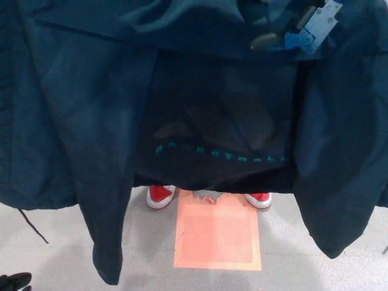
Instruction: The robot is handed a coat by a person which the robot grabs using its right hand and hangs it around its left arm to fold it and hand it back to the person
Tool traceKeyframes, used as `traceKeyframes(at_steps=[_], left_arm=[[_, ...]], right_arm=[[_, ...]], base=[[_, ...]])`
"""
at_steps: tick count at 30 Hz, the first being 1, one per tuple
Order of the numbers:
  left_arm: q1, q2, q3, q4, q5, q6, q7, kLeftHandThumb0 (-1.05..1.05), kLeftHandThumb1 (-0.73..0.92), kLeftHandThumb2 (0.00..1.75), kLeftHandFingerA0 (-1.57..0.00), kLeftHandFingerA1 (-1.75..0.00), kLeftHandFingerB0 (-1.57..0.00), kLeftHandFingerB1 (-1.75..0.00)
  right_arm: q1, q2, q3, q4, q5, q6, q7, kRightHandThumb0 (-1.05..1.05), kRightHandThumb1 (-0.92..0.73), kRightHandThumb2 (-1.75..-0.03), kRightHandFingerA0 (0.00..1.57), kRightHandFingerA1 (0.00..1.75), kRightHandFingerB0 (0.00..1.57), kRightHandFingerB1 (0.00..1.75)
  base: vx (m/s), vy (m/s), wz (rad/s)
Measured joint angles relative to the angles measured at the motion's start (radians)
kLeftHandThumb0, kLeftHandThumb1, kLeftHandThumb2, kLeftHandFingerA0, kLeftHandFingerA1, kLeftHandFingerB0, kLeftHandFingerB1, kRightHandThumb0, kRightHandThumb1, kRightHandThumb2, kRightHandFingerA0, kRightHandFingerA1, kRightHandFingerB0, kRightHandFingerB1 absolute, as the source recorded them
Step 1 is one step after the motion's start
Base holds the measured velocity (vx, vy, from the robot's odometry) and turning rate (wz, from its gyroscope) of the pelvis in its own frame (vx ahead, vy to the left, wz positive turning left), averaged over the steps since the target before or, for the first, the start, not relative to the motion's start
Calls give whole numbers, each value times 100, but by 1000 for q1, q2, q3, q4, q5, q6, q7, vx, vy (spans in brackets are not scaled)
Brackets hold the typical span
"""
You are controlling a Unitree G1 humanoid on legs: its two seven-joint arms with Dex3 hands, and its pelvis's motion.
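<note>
A dark teal coat (pixel 109 121) hangs spread across nearly the whole head view, its two sleeves dangling at left and right. Teal lettering (pixel 218 154) curves across its inner back panel. My right hand (pixel 300 30), with blue and grey parts, sits at the top right against the coat's upper edge near the collar; its grip is hidden by folds. A small black shape (pixel 15 280) in the bottom left corner looks like part of my left hand, too little to read. A person stands behind the coat; only red and white shoes (pixel 160 195) show below the hem.
An orange square mat (pixel 217 233) lies on the grey floor (pixel 60 254) in front of the person's shoes. A thin drawstring (pixel 33 225) hangs from the coat's left hem.
</note>
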Motion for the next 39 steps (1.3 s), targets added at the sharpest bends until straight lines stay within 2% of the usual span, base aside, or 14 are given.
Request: traceKeyframes(at_steps=[5,6,7,8,12,14,20,23,24,28,30,34,35,39], left_arm=[[2,6,0,0,0,-4,-7,-75,77,110,-3,-39,-7,-43],[2,6,0,0,0,-4,-7,-35,56,112,0,-48,0,-46],[2,6,0,0,0,-4,-8,-73,76,110,-3,-40,-9,-43],[2,6,0,0,0,-4,-8,-36,54,111,0,-48,0,-46],[-6,6,0,3,0,-4,-8,-36,52,111,0,-48,0,-46],[-9,6,0,3,0,-4,-8,-78,76,109,-2,-40,-15,-46],[-14,6,-1,3,1,-4,-7,-76,75,112,-5,-37,-6,-43],[-16,6,-2,3,1,-4,-7,-78,92,73,-10,-27,-13,-30],[-16,6,-2,3,1,-4,-7,-74,75,111,-4,-36,-6,-43],[-16,6,-2,2,1,-4,-7,-78,78,111,-3,-41,-13,-46],[-16,6,-3,2,1,-4,-7,-77,91,73,-9,-28,-11,-30],[-16,6,-4,2,1,-4,-7,-80,92,73,-10,-27,-12,-29],[-16,6,-5,2,1,-4,-7,-87,83,114,-1,-38,-6,-40],[-16,6,-6,2,2,-4,-7,-83,82,81,-8,-29,-12,-32]], right_arm=[[-18,39,22,56,-29,-1,58,-89,-51,-95,0,7,0,10],[-18,44,24,59,-35,0,64,-100,-65,-65,0,24,1,24],[-18,46,25,60,-40,0,66,-97,-65,-61,17,33,5,24],[-18,49,28,58,-49,0,66,-96,-64,-61,59,43,15,29],[-10,60,41,31,-114,-1,18,-92,-47,-88,78,60,45,47],[3,65,42,26,-134,-11,-26,-87,-62,-68,105,131,60,48],[14,65,53,28,-182,-39,-146,-56,-92,-68,93,120,85,56],[15,65,59,35,-207,-49,-208,-38,-82,-65,92,123,75,57],[15,65,61,37,-211,-50,-218,-36,-81,-64,92,124,76,59],[27,65,69,48,-241,-60,-296,-35,-82,-64,95,128,81,64],[34,65,73,55,-251,-66,-329,-36,-84,-71,86,157,76,100],[48,70,76,75,-270,-81,-408,-37,-88,-65,84,149,73,97],[53,74,75,82,-272,-84,-428,-37,-87,-66,84,152,70,105],[79,97,43,106,-271,-97,-499,-41,-84,-71,87,168,73,141]], base=[[0,0,0],[0,0,0],[0,0,0],[0,0,0],[0,0,0],[0,0,0],[0,0,0],[0,0,0],[0,0,0],[0,0,0],[0,0,0],[0,0,0],[0,0,0],[0,0,0]])
